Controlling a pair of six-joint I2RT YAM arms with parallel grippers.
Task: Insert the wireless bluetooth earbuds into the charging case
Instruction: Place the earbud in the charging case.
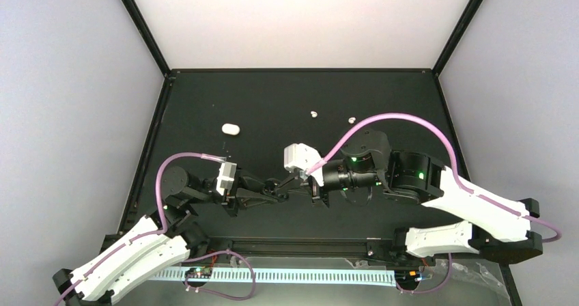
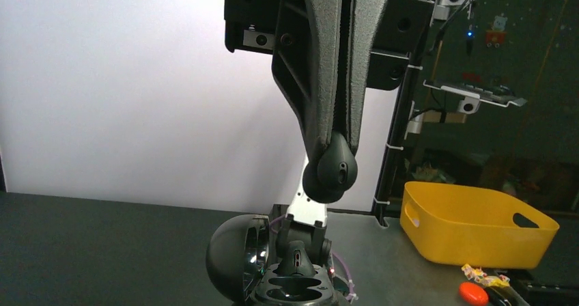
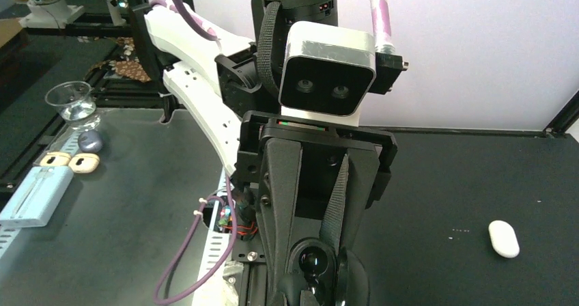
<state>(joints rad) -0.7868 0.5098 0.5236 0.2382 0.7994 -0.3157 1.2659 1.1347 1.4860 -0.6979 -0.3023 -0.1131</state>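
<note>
Tallied on the table [image 1: 382, 94], well beyond the arms: one white earbud [image 1: 313, 114] and a second white earbud [image 1: 351, 120] just to its right, near each other but apart. That makes two in white. Also one white oval case [image 1: 231, 129], closed, lying well to the left of that pair and nearer the left arm.

Tallied in black: one earbud for certain and one case.

Right gripper [image 1: 287, 185] is pinched almost shut on the black earbud [image 2: 336, 171], a glossy rounded bud right at the fingertips. Hangs above the black charging case [image 2: 240, 258] in the left wrist view, with a clear gap between the two.

Case open, domed lid swung out to the left, two wells showing in the base. Something dark stands upright at the back of the wells. A second black earbud or a fingertip, cannot tell which.

Right gripper [image 1: 305, 177] is nose to nose with the left one at mid-table and directly above the open case. Left gripper is at the case, pinching it or only sitting beside it — cannot tell.

Past the table edge in the left wrist view: one yellow bin [image 2: 478, 234]. Off to the side in the right wrist view: one clear glass bowl [image 3: 72, 101] and one pale blue box [image 3: 34, 197].
</note>
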